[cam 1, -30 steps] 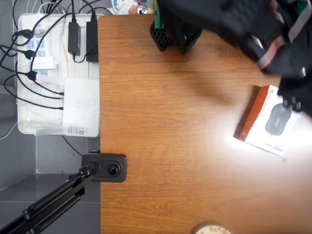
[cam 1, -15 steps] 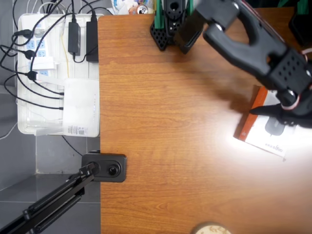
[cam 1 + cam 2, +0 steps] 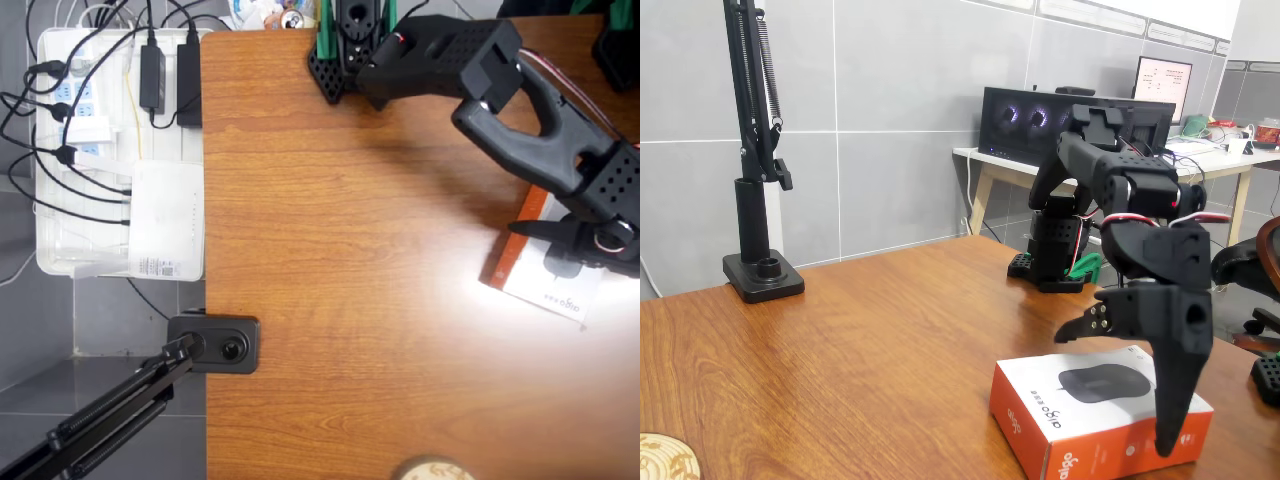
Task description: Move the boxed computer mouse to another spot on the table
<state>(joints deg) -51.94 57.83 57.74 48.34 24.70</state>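
The boxed computer mouse [image 3: 535, 282] lies flat near the right edge of the brown wood-grain table [image 3: 350, 250]. It is a white box with a dark mouse pictured on top and an orange-red side. In the fixed view the box [image 3: 1040, 405] is at the middle right of the table [image 3: 840, 350]. My black gripper [image 3: 560, 240] hangs right over the box and is open. One long finger [image 3: 1175, 400] points down at the box's right end, and the other jaw is spread above its top. Nothing is held, and my gripper [image 3: 1115, 390] covers part of the pictured mouse.
A white tray [image 3: 60, 255] of power strips, cables and a white router-like box sits off the table's left side. A black stand base [image 3: 215, 343] clamps the left edge. The arm's base [image 3: 345, 60] stands at the far edge. A round coaster [image 3: 432, 468] lies at the near edge.
The arm has swung out from the top right and settled over the box, with the open gripper now low above it. The box has not moved.
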